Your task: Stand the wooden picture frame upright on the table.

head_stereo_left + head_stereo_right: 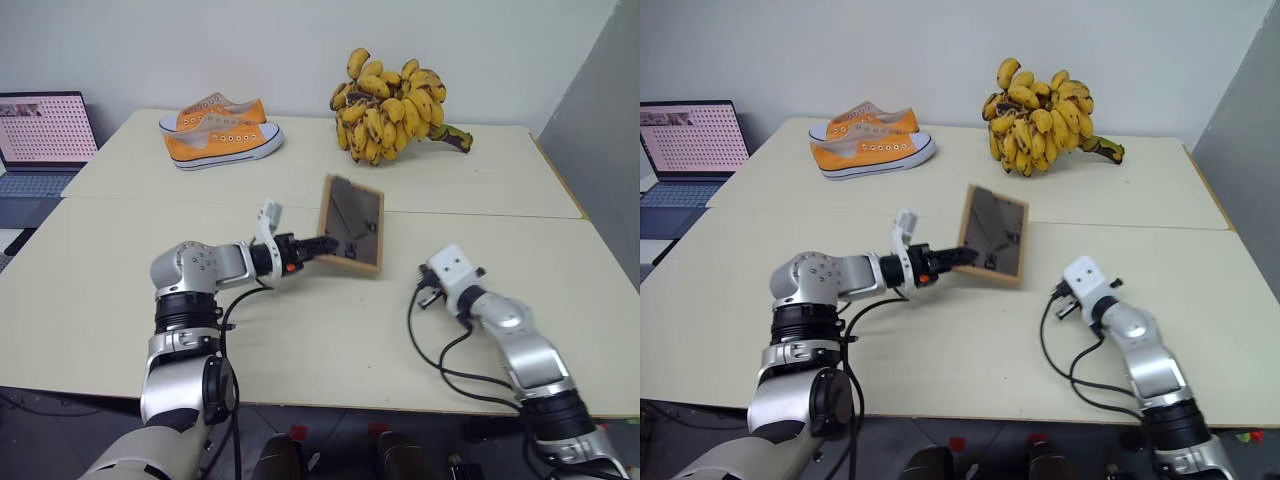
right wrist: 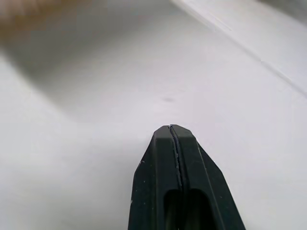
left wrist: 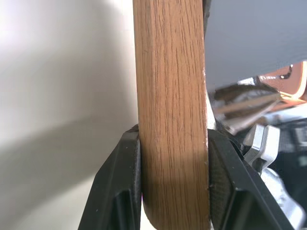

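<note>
Wooden picture frame seen at the centre of the head views, tilted up off the table, dark glossy face toward the camera, lower edge near the tabletop. Clamped at its lower left corner by the left gripper; in the left wrist view, black fingers pressed against both faces of the light-wood edge. Right gripper held apart from the frame, at lower right of the head views, just above bare tabletop, jaws pressed together with nothing between them. Pair of orange sneakers lying at upper left of the table, beyond the seam. Bunch of bananas resting at upper centre, near the far edge. Open laptop standing at far left, off the table's edge
</note>
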Robot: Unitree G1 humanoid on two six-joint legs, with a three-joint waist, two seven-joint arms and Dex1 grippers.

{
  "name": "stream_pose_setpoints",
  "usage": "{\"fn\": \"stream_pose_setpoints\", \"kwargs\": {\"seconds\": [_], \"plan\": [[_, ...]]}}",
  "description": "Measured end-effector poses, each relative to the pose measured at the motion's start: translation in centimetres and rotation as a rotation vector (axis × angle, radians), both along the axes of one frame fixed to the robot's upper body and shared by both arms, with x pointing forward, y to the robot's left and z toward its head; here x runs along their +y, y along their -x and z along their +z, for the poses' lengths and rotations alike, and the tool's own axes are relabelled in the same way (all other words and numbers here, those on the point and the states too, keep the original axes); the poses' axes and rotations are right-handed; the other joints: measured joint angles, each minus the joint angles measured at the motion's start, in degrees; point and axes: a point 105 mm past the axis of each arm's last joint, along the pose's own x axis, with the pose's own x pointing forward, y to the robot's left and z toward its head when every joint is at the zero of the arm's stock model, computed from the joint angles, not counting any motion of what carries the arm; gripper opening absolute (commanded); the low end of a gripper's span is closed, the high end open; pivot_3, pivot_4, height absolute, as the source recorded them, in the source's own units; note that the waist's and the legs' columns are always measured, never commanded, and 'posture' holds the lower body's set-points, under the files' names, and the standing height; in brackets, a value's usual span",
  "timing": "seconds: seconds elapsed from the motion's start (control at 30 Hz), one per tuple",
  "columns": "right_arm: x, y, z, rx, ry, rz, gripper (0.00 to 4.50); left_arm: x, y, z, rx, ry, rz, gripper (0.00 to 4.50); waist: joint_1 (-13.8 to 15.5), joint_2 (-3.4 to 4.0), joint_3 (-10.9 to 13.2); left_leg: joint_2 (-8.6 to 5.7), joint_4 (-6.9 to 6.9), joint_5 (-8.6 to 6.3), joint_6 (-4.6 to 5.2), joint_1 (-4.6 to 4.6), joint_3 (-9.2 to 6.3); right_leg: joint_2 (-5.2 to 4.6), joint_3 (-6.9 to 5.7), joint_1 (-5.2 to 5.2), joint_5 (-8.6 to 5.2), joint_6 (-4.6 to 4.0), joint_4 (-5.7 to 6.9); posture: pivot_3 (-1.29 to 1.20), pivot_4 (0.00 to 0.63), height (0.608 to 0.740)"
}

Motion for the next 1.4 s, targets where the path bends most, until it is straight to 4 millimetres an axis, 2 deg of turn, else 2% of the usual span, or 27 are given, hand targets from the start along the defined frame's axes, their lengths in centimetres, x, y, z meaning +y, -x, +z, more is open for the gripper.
{"fn": "stream_pose_setpoints", "kwargs": {"seconds": [0.1,0.2,0.27,0.4,0.47,0.53,0.67,0.87,0.97,1.1,1.4], "plan": [[-1.1,-0.2,3.2,-0.037,-0.076,-0.016,0.00,0.5,0.2,3.1,-0.201,-0.043,-0.009,1.30,-0.1,0.02,0.0,0.01,-0.05,0.01,-0.01,0.00,0.03,0.01,0.04,-0.03,0.00,0.00,-0.01,0.00,0.150,0.740],[0.1,-0.1,7.9,-0.105,-0.203,0.040,0.49,-0.2,1.2,4.8,-0.335,-0.078,-0.056,1.30,-0.2,0.05,0.0,0.01,-0.04,0.01,-0.01,0.01,0.04,0.00,0.05,-0.02,0.00,0.00,0.00,0.00,0.150,0.740],[1.1,0.2,11.5,-0.157,-0.296,0.088,0.93,-0.4,1.9,5.1,-0.375,-0.082,-0.080,1.30,-0.2,0.07,0.0,0.03,-0.04,0.00,0.00,0.00,0.03,0.01,0.04,-0.03,0.00,0.00,0.00,0.00,0.150,0.740],[3.4,1.0,17.0,-0.229,-0.447,0.175,1.82,-0.5,2.7,4.9,-0.392,-0.089,-0.095,1.30,-0.2,0.08,0.1,0.03,-0.03,0.00,0.01,-0.01,0.02,0.00,0.03,-0.04,0.00,-0.01,0.00,0.00,0.150,0.740],[4.8,1.4,19.2,-0.246,-0.530,0.226,1.82,-0.7,3.1,5.1,-0.410,-0.091,-0.105,1.30,-0.2,0.09,0.1,0.03,-0.04,0.00,0.01,-0.03,0.02,0.01,0.03,-0.06,0.00,-0.01,0.00,0.00,0.150,0.740],[6.1,1.8,20.5,-0.242,-0.600,0.270,1.82,-1.1,3.5,5.5,-0.435,-0.098,-0.123,1.30,-0.2,0.09,0.1,0.03,-0.05,0.00,0.02,-0.04,0.02,0.00,0.02,-0.07,0.00,-0.01,-0.01,0.00,0.150,0.740],[8.0,2.1,20.6,-0.180,-0.681,0.321,1.82,-1.9,4.1,5.8,-0.451,-0.100,-0.160,1.30,0.1,0.11,0.1,0.01,-0.04,0.00,0.02,-0.06,0.02,0.00,0.03,-0.08,0.00,-0.01,-0.01,0.00,0.150,0.740],[9.5,2.0,19.8,-0.132,-0.673,0.359,1.82,-2.3,4.7,6.3,-0.470,-0.099,-0.189,1.30,-0.2,0.13,0.1,0.03,-0.06,0.00,0.02,-0.07,0.04,0.01,0.04,-0.15,0.00,-0.01,0.00,0.00,0.150,0.740],[9.6,1.7,19.1,-0.097,-0.694,0.357,2.27,-2.2,4.8,6.2,-0.463,-0.106,-0.188,1.30,-0.2,0.15,0.1,0.03,-0.06,0.00,0.02,-0.09,0.05,0.01,0.05,-0.18,0.00,-0.01,0.01,0.00,0.150,0.740],[9.7,1.7,19.1,-0.095,-0.692,0.365,3.13,-1.9,4.7,6.3,-0.461,-0.116,-0.176,1.30,-0.2,0.15,0.1,0.03,-0.08,0.00,0.02,-0.10,0.05,0.01,0.05,-0.19,0.00,-0.01,-0.01,0.00,0.150,0.740],[10.5,1.8,18.8,-0.078,-0.712,0.372,3.13,-2.1,4.3,6.0,-0.451,-0.119,-0.178,1.30,-0.2,0.15,0.1,0.04,-0.10,0.00,0.02,-0.10,0.07,0.02,0.06,-0.23,0.00,-0.01,0.01,0.00,0.150,0.740]]}}
